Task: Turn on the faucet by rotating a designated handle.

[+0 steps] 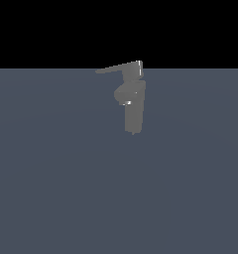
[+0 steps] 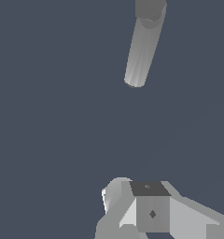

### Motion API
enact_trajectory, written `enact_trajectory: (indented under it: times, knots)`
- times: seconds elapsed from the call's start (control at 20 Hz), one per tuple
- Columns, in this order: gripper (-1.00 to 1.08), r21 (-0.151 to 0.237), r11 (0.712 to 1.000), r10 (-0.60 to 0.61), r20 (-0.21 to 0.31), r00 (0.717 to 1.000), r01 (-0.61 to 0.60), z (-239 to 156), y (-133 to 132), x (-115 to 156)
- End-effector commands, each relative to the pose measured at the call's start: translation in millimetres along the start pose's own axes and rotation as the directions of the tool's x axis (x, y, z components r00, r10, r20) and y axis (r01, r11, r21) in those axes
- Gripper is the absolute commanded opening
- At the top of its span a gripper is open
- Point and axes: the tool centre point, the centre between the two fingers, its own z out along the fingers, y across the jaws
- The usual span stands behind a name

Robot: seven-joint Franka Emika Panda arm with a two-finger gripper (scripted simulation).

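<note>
Handle [image 1: 118,68] sticking out sideways from faucet [image 1: 132,101] top cap, pointing toward exterior view's left. Standing upright on grey floor [image 1: 51,188]. Gripper [image 2: 151,212] sitting well apart from faucet; cannot tell whether open or closed.

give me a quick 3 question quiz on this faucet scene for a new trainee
1. True or false: in the exterior view, the handle sticks out from the top of the faucet toward that view's left.
2. Multiple choice: in the exterior view the robot arm is A) pressing on the handle, B) gripping the faucet body, C) not visible.
3. Fill in: the faucet stands on a plain dark ___ floor.

Key: 1 true. 2 C. 3 blue-grey.
</note>
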Motion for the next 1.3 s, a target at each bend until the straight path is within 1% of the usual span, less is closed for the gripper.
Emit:
enact_trajectory:
  times: [0.0,0.15,0.4,0.5,0.85,1.25]
  knots:
    - [-1.0,0.0,1.0,0.0,0.0,1.0,0.0,0.0,0.0,0.0]
    - [-1.0,0.003,1.0,0.001,-0.009,1.0,-0.001,-1.6,-1.6,1.0]
    - [-1.0,0.018,1.0,0.003,-0.049,0.999,-0.002,-9.3,-9.3,4.8]
    - [-1.0,0.02,1.0,0.001,-0.057,0.998,0.0,-10.6,-10.7,5.1]
    - [-1.0,0.025,1.0,0.017,-0.052,0.999,-0.015,-11.3,-10.5,8.4]
    - [-1.0,0.058,0.993,0.106,-0.031,0.994,-0.104,-16.1,-11.4,29.5]
